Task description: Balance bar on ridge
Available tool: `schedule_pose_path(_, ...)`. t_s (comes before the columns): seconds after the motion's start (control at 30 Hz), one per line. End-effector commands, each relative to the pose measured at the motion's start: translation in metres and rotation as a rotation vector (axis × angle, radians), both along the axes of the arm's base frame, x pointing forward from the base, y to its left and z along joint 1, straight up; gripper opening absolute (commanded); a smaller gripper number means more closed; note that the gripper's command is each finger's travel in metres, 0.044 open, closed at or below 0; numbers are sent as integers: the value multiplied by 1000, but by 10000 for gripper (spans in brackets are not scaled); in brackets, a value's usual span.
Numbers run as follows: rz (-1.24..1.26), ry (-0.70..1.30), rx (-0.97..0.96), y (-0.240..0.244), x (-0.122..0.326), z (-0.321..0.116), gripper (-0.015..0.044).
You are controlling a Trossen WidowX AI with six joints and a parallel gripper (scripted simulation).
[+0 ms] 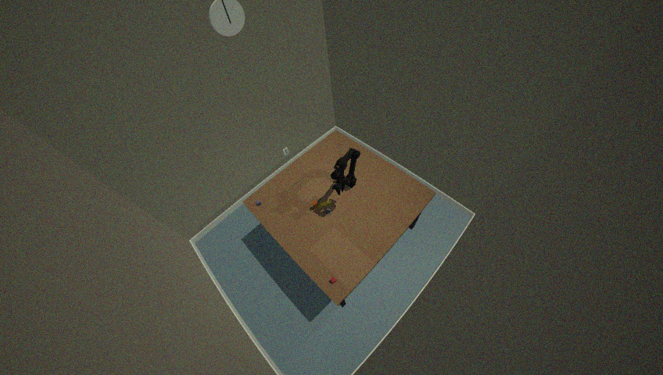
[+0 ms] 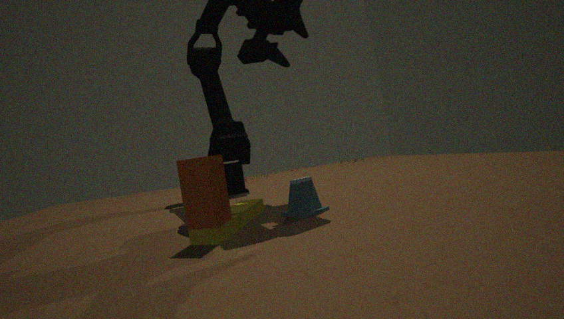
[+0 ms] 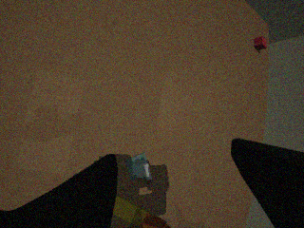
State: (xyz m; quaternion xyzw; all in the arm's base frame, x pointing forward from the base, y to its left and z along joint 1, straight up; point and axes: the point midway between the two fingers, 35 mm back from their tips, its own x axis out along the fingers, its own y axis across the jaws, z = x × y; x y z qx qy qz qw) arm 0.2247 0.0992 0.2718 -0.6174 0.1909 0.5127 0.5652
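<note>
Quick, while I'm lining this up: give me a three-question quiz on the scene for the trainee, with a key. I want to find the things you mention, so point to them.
1. True or false: the yellow bar (image 1: pixel 327 203) (image 2: pixel 247 214) (image 3: pixel 126 210) lies across the blue ridge (image 1: pixel 328 212) (image 2: pixel 304 198) (image 3: pixel 140 167).
2. What stands on one end of the bar? A) a red cube B) an orange block (image 1: pixel 314 202) (image 2: pixel 203 193) (image 3: pixel 156 222) C) a blue ball
3. Fill in: the end effector (image 1: pixel 339 190) (image 2: pixel 298 51) (image 3: pixel 175 155) is ____ and holds nothing.

Key: 1. False; 2. B; 3. open

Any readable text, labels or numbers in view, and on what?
None that I can read.
Yellow bar and orange block: no lettering visible.
Blue ridge: none visible.
Arm: too dark to tell.
Red cube: too small to tell.
</note>
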Motion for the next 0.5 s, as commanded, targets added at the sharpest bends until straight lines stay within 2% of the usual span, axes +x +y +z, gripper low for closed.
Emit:
schedule_pose_path(0.0,33,3,-69,-9,16,-4,315)
schedule_pose_path(0.47,198,53,-272,-45,59,-25,315)
